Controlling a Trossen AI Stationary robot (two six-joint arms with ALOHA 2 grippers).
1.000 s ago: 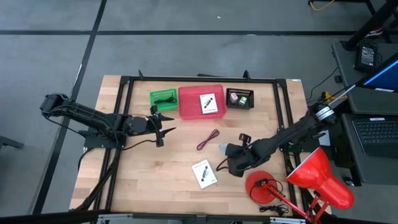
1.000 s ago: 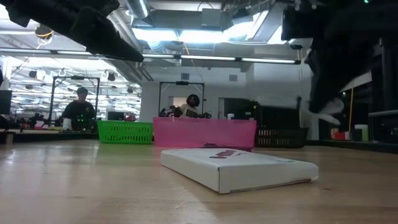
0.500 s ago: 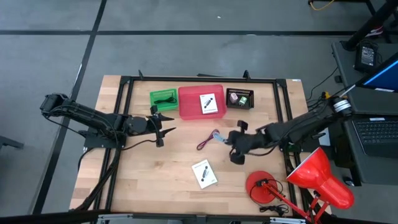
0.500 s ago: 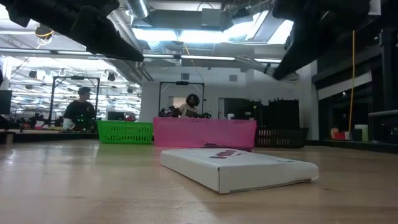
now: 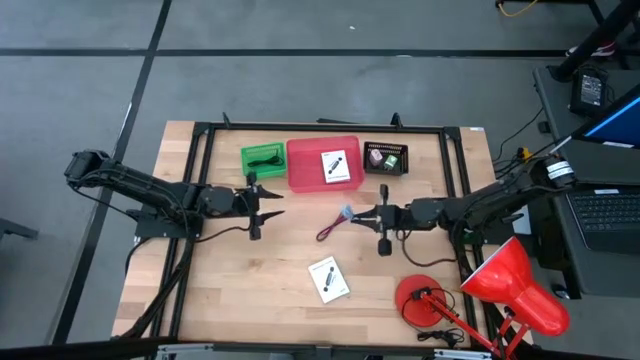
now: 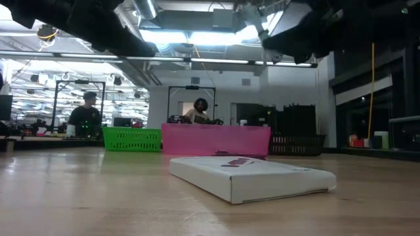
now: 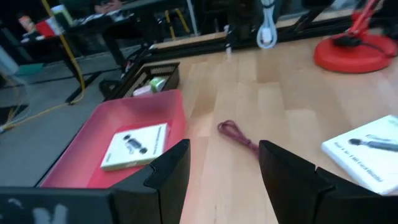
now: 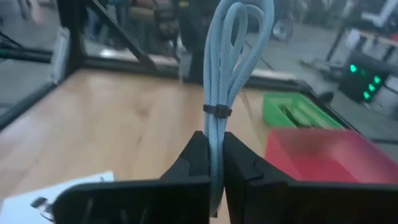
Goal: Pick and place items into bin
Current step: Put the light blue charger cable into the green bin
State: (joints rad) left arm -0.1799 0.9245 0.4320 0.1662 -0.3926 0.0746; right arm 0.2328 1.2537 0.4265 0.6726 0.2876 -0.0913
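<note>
1. Over the last second our right gripper has swung from near the lamp's red base towards the middle of the table, carrying a bundled pale blue cord. We judge that it is being held out to our left gripper, to be handed over.
2. The right fingers are clamped on the cord, which sticks out past the tips, above the table.
3. Our left gripper waits, jaws apart and empty, near the green basket.
4. A red cord and a white card lie on the table; another card is already in the pink bin.
</note>
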